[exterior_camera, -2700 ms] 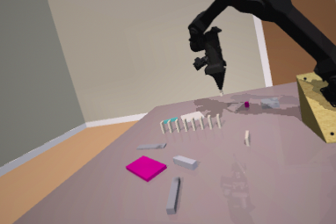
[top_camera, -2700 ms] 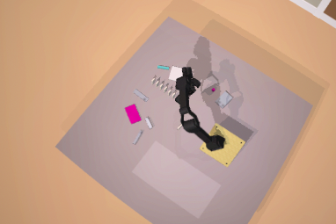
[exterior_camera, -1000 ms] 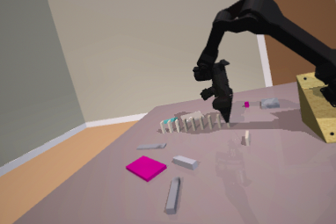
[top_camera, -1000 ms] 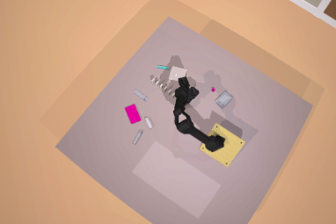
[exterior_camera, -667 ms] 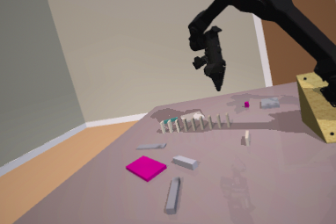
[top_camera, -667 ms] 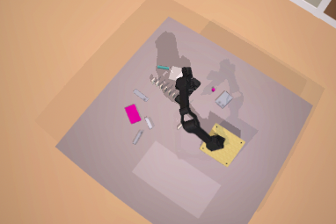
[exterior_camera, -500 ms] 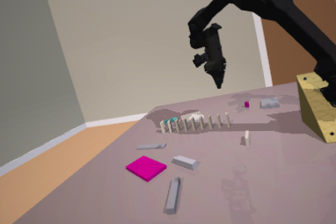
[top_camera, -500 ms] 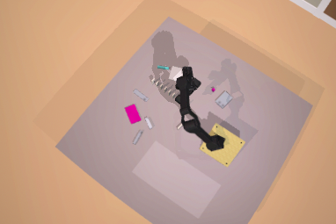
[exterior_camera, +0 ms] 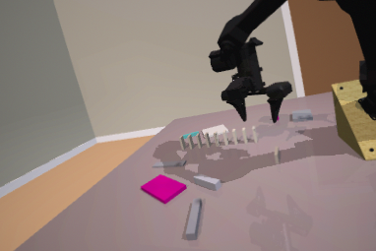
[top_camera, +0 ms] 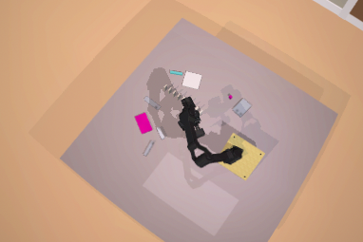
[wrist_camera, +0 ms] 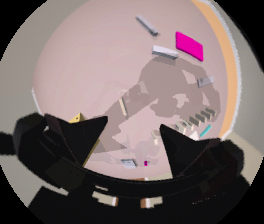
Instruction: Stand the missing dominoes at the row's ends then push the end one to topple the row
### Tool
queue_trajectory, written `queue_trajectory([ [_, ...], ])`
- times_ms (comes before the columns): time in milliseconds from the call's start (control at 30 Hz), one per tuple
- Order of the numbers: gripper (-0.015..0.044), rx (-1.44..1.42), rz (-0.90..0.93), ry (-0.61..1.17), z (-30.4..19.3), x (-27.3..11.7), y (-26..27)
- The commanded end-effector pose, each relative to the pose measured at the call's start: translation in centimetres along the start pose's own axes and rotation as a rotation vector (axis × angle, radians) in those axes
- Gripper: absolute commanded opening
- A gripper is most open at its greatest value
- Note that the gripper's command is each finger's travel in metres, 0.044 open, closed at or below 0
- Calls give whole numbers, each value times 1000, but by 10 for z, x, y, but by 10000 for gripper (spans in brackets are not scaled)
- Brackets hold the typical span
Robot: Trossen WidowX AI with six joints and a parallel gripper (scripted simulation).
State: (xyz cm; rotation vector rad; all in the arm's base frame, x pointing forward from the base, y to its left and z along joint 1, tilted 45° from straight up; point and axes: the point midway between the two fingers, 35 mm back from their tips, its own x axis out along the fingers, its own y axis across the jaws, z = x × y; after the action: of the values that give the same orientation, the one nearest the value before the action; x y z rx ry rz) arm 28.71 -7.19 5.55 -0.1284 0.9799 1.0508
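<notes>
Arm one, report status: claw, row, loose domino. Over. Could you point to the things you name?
Claw (exterior_camera: 259, 119) (wrist_camera: 133, 122) open, empty, raised above table. Domino row (exterior_camera: 217, 139) standing. Lone domino (exterior_camera: 277, 155) (wrist_camera: 123, 106) apart from row. No obstruction seen between claw and lone domino.

Seen from above, the mauve tabletop (top_camera: 105, 156) (exterior_camera: 113, 225) (wrist_camera: 82, 65) carries a teal bar (top_camera: 176, 72) (exterior_camera: 192, 134) (wrist_camera: 206, 130) and white square (top_camera: 192, 80) (exterior_camera: 216, 130) towards its top corner, upright dominoes (exterior_camera: 199, 141) nearby, a magenta slab (top_camera: 143, 122) (exterior_camera: 163, 188) (wrist_camera: 189, 46) nearer the upper-left edge, and a yellow board (top_camera: 249, 160) (exterior_camera: 351, 117) towards the lower-right edge
</notes>
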Motion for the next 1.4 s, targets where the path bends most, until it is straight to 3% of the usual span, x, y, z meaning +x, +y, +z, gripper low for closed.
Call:
queue_trajectory([
  [0, 440, -398, 10, -23, 16, 23, 44],
  [333, 440, -398, 10, -22, 16, 24, 44],
  [633, 440, -399, 11, -25, 17, 87, 45],
  [1267, 440, -399, 11, -26, 18, 103, 43],
  [1367, 361, -399, 11, -26, 18, 103, 43],
])
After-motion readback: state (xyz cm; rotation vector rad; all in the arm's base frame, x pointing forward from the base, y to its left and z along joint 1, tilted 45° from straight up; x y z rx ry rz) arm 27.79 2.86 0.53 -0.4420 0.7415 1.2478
